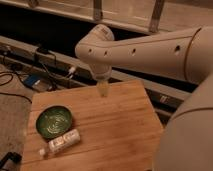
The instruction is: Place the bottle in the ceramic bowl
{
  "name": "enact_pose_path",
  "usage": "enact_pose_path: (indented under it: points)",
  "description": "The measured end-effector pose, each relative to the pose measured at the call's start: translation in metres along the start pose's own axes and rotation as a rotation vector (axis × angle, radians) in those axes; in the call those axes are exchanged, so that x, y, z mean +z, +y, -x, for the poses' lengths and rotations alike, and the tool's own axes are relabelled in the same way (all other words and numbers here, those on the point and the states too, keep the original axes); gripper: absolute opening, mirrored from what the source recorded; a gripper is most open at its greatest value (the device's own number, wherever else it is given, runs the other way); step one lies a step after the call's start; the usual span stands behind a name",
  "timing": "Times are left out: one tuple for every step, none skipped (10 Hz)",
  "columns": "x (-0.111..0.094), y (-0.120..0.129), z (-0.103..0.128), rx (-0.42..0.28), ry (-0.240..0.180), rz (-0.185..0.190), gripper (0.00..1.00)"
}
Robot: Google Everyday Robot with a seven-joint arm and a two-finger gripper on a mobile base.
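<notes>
- tool (102, 89) over far tabletop (120, 130) edge, well apart from bottle (62, 142); opening impossible to tell.
- bottle flat, just beside ceramic bowl (54, 122).
- best lowered over bottle's middle, gripped across its width.

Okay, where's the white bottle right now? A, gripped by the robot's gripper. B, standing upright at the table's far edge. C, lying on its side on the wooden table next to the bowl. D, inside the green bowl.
C: the bottle lies on its side on the wooden table beside the ceramic bowl, while the gripper hangs over the table's far edge, well away from it.
</notes>
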Motion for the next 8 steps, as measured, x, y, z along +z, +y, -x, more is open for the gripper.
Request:
enact_pose_path:
  points:
    - [-0.001, 0.000, 0.003, -0.004, -0.002, -0.002, 0.80]
    - [0.000, 0.001, 0.008, -0.022, -0.014, 0.003, 0.80]
    - [0.001, 0.003, 0.013, -0.041, -0.019, 0.009, 0.80]
    - [0.005, 0.010, 0.031, -0.080, -0.030, 0.023, 0.80]
    - [0.009, 0.021, 0.058, -0.121, -0.045, 0.038, 0.80]
    - [0.013, 0.026, 0.068, -0.127, -0.055, 0.052, 0.80]
    - [0.021, 0.033, 0.072, -0.135, -0.059, 0.077, 0.80]
    - [0.033, 0.044, 0.075, -0.144, -0.065, 0.107, 0.80]
